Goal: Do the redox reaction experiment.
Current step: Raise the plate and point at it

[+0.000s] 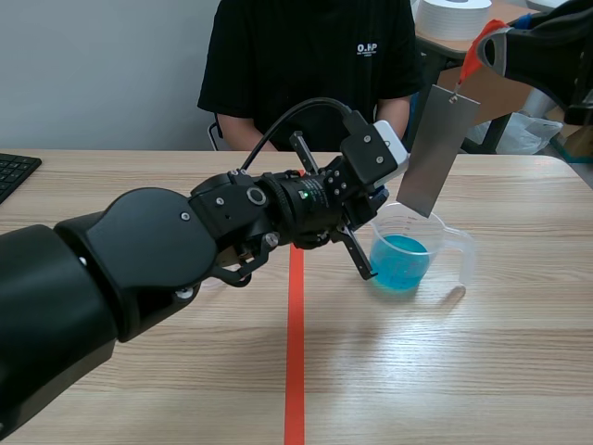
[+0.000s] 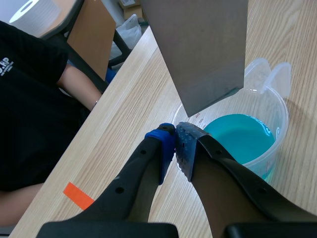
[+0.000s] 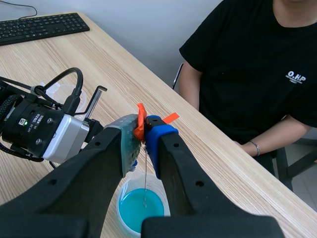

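Note:
A clear plastic beaker holding blue liquid stands right of the tape line. My left gripper is shut on nothing, near its rim; in the left wrist view the pads meet in front of the beaker. A grey metal plate hangs tilted over the beaker from an orange-red tab, and my raised right gripper is shut on that tab. The plate's lower edge is near rim height, above the liquid.
A person in a black shirt sits across the table, forearms near its far edge. A keyboard lies at the far left. An orange-red tape line runs down the middle. A white roll sits behind at the right.

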{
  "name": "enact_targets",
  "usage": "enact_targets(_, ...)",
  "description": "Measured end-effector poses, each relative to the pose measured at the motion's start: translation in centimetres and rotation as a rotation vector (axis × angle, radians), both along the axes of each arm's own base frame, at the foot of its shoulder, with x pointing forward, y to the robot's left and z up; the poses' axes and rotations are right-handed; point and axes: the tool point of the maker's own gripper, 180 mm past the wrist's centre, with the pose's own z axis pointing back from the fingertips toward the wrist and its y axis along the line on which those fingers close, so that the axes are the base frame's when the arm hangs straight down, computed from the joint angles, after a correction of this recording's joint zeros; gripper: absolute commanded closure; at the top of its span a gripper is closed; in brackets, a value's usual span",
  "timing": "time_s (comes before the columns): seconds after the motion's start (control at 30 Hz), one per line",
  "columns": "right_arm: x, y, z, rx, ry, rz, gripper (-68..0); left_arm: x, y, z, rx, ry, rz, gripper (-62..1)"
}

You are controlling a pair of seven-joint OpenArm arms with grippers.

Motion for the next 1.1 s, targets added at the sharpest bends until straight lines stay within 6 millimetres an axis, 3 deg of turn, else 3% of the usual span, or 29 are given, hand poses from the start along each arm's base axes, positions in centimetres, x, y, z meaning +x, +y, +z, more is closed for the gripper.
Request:
enact_targets(0.73, 0.0, 0.0, 0.0, 0.0, 0.0, 0.0, -1.5, 0.0, 0.4, -0.2, 0.007, 0.006, 0.0, -4.7)
enact_targets(0.87, 0.0, 0.0, 0.0, 0.0, 0.0, 0.0, -1.5, 0.6, 2.6, -0.3, 0.012, 0.023, 0.04, -4.7)
enact_targets(1.1, 0.0, 0.0, 0.0, 0.0, 0.0, 0.0, -1.5, -0.2, 7.6, 2.7, 0.017, -0.061, 0.085, -4.7)
